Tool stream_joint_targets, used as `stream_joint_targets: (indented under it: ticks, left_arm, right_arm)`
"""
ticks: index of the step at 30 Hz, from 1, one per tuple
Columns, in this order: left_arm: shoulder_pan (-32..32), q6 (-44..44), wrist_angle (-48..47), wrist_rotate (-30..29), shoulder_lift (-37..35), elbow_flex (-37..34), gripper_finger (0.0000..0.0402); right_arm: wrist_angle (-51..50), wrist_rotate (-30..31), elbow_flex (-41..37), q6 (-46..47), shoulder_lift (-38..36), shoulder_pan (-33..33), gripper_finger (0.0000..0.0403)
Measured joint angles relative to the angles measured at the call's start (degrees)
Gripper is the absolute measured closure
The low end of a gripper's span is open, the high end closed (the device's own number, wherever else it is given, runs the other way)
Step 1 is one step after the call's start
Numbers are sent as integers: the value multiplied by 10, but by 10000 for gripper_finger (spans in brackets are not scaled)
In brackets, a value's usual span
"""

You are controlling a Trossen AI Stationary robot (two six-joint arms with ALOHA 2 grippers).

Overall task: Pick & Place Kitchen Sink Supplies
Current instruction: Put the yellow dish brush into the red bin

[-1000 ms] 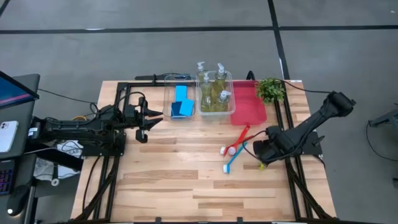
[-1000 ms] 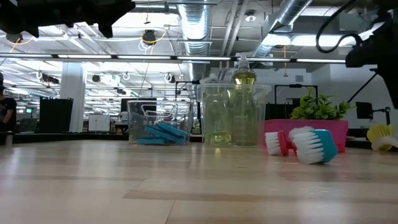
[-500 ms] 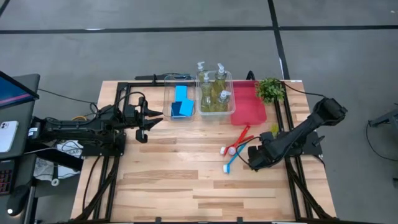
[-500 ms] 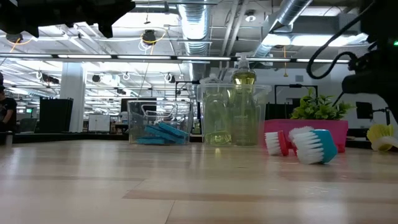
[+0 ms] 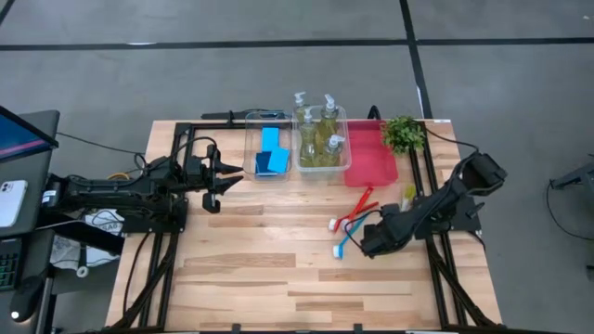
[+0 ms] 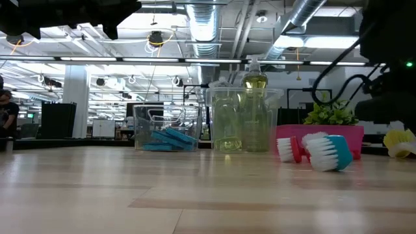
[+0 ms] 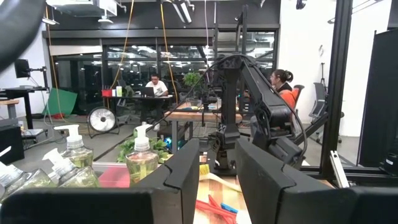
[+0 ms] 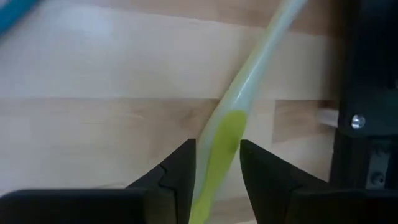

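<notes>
- Right gripper [image 5: 371, 243] sits low near the tabletop's right edge, fingers narrowly parted above the yellow-green brush [image 8: 231, 122] handle; no contact yet.
- Red brush [image 5: 351, 211] and blue brush [image 5: 346, 238] lie just beside it.
- Left gripper [image 5: 232, 173] waits by the sponge bin [image 5: 251, 139], fingers slightly apart.

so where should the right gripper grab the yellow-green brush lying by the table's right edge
Best on its thin handle, coming down from above. The yellow-green brush lies flat on the table, with its slim handle running between the right gripper's open fingers in the wrist view, so closing across the handle's width should hold it. Its bristle head sits near the arm's frame, leaving less room there.
</notes>
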Motion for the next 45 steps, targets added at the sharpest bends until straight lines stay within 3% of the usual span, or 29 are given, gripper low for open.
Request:
stream_joint_targets:
  ticks: [26, 32, 41, 45]
  left_arm:
    - [0, 0, 3, 0, 0, 0, 297]
    - [0, 0, 2, 0, 0, 0, 297]
    - [0, 0, 2, 0, 0, 0, 297]
    - [0, 0, 2, 0, 0, 0, 297]
  right_arm:
    - [43, -52, 5, -47, 106, 1, 298]
    - [9, -56, 32, -65, 107, 1, 339]
    - [-48, -77, 78, -77, 108, 7, 323]
    - [-56, -73, 94, -85, 108, 16, 334]
